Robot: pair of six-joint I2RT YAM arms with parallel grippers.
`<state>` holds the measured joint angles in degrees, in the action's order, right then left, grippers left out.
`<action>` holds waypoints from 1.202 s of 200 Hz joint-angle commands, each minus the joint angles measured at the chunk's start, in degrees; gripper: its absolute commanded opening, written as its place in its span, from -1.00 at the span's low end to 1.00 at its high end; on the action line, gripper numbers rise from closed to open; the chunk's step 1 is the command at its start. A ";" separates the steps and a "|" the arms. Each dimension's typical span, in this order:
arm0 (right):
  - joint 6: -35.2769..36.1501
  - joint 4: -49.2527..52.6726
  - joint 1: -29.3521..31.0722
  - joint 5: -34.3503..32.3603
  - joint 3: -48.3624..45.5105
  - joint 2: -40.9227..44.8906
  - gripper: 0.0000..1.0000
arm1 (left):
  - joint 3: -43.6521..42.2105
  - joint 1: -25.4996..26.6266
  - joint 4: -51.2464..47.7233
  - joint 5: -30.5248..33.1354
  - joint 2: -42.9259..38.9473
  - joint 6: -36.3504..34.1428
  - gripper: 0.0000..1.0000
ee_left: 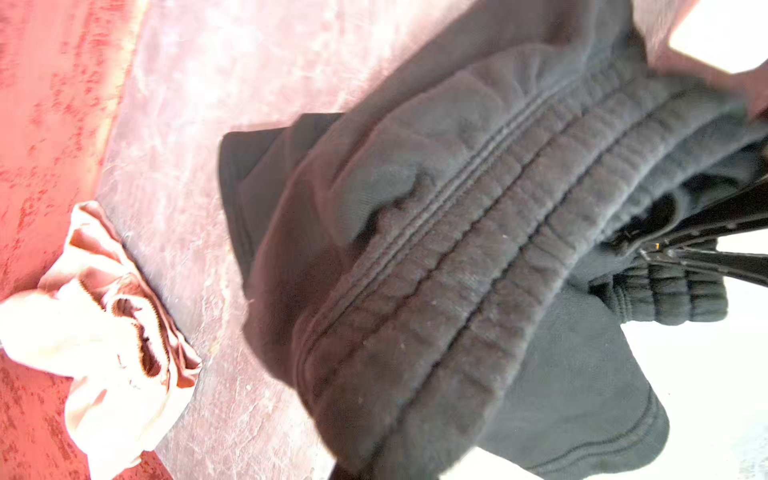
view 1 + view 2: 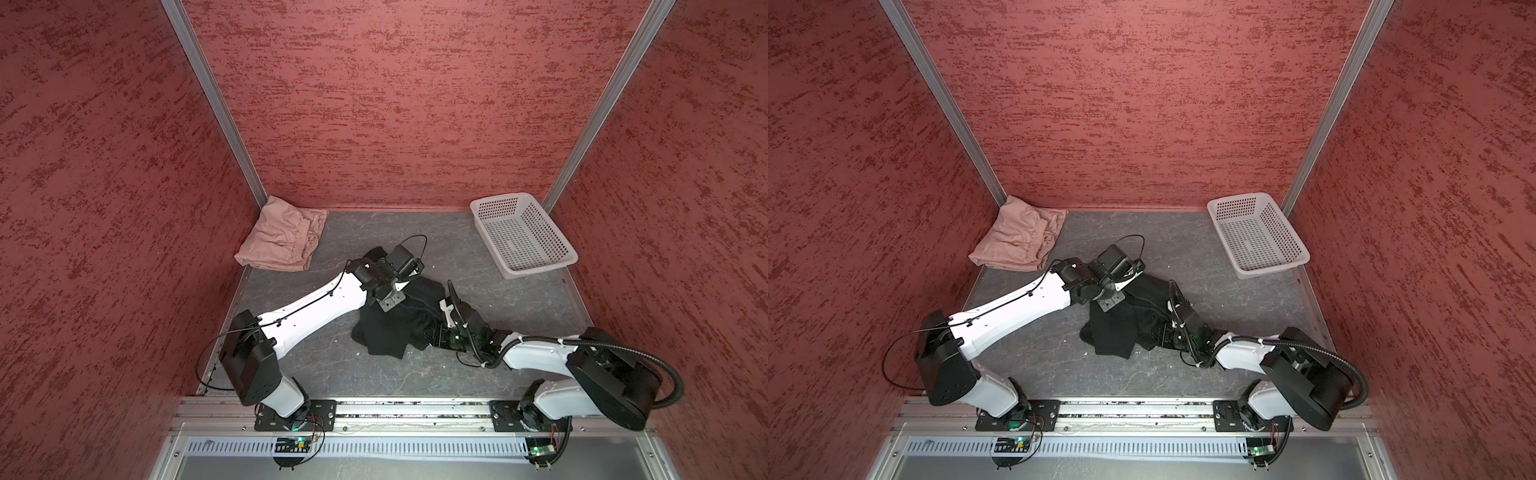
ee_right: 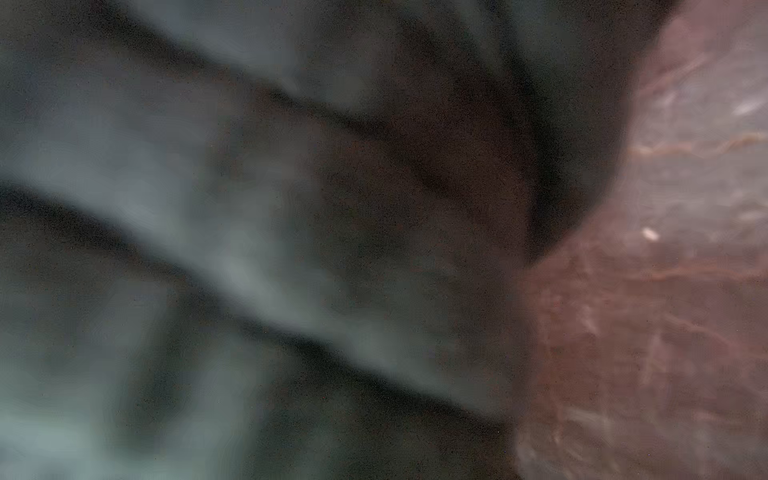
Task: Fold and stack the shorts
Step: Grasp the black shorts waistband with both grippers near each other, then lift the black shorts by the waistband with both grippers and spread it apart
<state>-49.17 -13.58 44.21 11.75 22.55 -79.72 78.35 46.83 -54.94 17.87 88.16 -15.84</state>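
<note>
The black shorts [image 2: 386, 336] [image 2: 1113, 332] lie crumpled in the middle of the grey table, between both arms. My left gripper [image 2: 388, 305] [image 2: 1106, 305] is shut on their far upper edge, its fingertips hidden in the cloth. In the left wrist view the gathered waistband of the black shorts [image 1: 457, 249] hangs close in front of the camera. My right gripper [image 2: 430, 334] [image 2: 1158, 334] is pushed into the right side of the pile, and blurred black fabric [image 3: 291, 208] fills its wrist view, hiding its jaws. The pink shorts [image 2: 282, 239] [image 2: 1017, 239] [image 1: 112, 332] lie folded in the far left corner.
A white perforated basket [image 2: 540, 268] [image 2: 1273, 268] stands at the far right against the wall. Red textured walls close in the table on three sides. Bare grey tabletop [image 2: 332, 374] shows between the black shorts and the arm bases.
</note>
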 commanded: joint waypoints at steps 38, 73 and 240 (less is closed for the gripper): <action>14.76 36.91 -0.03 -12.84 22.36 9.49 -0.94 | 8.55 -5.12 -5.31 10.48 -2.53 4.31 -1.00; 24.56 54.44 -1.48 -19.63 39.19 12.10 -1.00 | 20.88 -6.66 -14.44 23.79 -0.19 7.03 -1.00; 53.55 79.24 -1.59 -32.97 83.61 14.71 -1.00 | 47.94 -10.17 -30.93 20.42 -13.42 7.57 -1.00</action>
<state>2.48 58.13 43.68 -13.80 101.30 -69.47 124.51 38.59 -79.90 27.09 79.02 -11.09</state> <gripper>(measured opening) 0.106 0.064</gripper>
